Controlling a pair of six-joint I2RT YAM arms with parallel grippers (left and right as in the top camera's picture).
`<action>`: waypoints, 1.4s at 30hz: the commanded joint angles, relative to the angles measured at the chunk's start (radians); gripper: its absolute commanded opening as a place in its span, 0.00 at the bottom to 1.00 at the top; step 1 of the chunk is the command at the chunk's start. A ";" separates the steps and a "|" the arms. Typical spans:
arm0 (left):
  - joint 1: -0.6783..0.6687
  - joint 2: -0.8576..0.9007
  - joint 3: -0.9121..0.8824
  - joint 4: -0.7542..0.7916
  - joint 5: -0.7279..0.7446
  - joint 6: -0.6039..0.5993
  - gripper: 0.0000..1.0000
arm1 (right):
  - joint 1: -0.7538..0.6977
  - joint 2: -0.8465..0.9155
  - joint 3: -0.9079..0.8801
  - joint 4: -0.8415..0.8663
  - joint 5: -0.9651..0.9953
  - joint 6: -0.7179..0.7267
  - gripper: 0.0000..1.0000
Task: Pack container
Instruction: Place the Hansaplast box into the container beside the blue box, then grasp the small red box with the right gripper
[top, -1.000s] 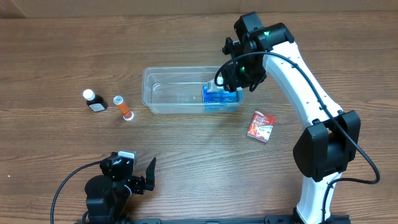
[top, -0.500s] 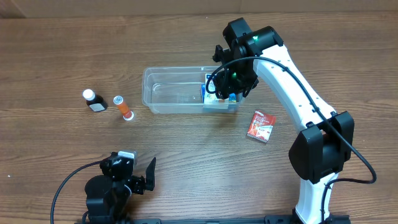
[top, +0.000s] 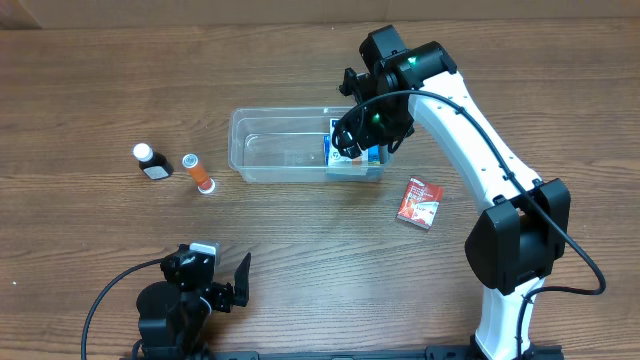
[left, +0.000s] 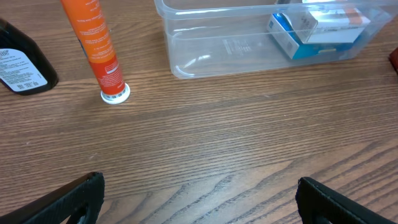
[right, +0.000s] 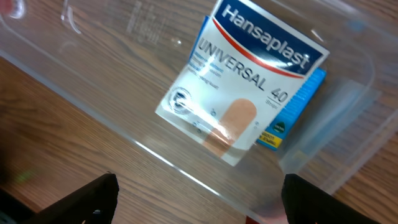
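Note:
The clear plastic container (top: 280, 150) stands at the table's middle back, and it shows in the left wrist view (left: 230, 43) and the right wrist view (right: 112, 56). A white and blue Hansaplast plaster box (top: 348, 157) lies in its right end (left: 317, 31) (right: 242, 81). My right gripper (top: 366, 128) hovers over that end, open and empty, with its fingertips (right: 199, 199) wide apart above the container's near rim. My left gripper (top: 232, 285) rests low at the front left, open and empty (left: 199, 199).
A black bottle with a white cap (top: 152, 162) (left: 18, 62) and an orange tube (top: 198, 173) (left: 96, 43) are left of the container. A red box (top: 420, 202) lies on the table to its right front.
The right gripper moved a little left over the container's right end one second ago. The plaster box shifted slightly left. The right gripper has still moved slightly and opened wider in the last half second.

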 joint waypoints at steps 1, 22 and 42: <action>-0.007 -0.008 -0.004 0.003 0.001 0.011 1.00 | -0.002 -0.036 0.029 0.003 -0.032 0.000 0.90; -0.007 -0.008 -0.004 0.003 0.001 0.011 1.00 | -0.286 -0.197 0.039 -0.312 0.264 0.544 1.00; -0.007 -0.008 -0.004 0.003 0.001 0.011 1.00 | -0.248 -0.493 -0.907 0.487 0.117 0.582 1.00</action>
